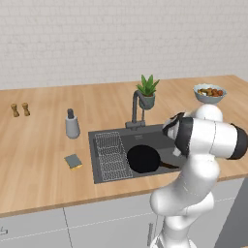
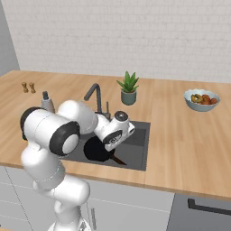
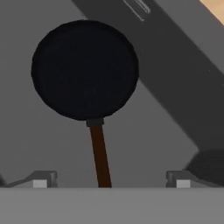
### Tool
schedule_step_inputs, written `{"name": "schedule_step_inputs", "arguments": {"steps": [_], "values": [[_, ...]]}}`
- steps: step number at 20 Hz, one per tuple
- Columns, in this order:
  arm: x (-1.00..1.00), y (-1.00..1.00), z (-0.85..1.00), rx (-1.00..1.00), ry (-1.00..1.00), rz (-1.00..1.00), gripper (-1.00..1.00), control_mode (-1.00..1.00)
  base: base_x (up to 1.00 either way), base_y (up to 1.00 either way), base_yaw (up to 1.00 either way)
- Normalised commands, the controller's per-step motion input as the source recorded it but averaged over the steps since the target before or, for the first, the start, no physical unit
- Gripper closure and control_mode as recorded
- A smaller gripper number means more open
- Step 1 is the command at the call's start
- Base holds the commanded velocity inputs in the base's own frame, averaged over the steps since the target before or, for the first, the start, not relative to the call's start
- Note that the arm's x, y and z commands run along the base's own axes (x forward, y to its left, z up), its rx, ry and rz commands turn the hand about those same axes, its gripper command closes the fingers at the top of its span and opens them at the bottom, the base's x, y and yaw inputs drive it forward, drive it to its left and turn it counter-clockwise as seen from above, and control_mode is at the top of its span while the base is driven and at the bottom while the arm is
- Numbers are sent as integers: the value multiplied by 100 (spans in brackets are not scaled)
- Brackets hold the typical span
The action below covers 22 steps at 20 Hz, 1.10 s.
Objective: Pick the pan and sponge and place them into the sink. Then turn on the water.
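at the far left of the worktop [image 1: 38,160] two small shakers [image 1: 20,110] are standing side by side, well apart from everything else. further right a grey dispenser [image 1: 72,124] is standing upright near the back left corner of the sink [image 1: 97,160], and the sponge [image 1: 73,161] is lying flat on the wood just left of the basin, not touching its rim. inside the sink a wire rack [image 1: 111,156] is sitting along the left side, and the pan [image 1: 143,159] is resting on the basin floor beside it, its handle pointing right. behind the basin the faucet [image 1: 136,110] is rising next to a potted plant [image 1: 147,92]. in the hand view the hand [image 3: 109,180] is hanging over the pan's handle with its fingers [image 3: 40,180] spread wide on either side of it, gripping nothing. at the far right a bowl of fruit [image 1: 209,93] is sitting on the worktop, well apart from the sink.
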Motion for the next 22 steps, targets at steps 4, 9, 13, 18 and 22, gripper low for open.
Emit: {"name": "schedule_step_inputs", "arguments": {"steps": [4,9,13,18,22], "values": [[-28,13,62,-1,0,-14,-100,-100,0,0,0],[-29,21,65,0,0,-17,-100,-100,0,0,0],[-49,28,54,0,0,-22,-100,-100,0,0,0],[-62,20,40,0,0,-24,-100,-100,0,0,0],[-47,27,39,0,0,-22,-100,-100,0,0,0]]}}
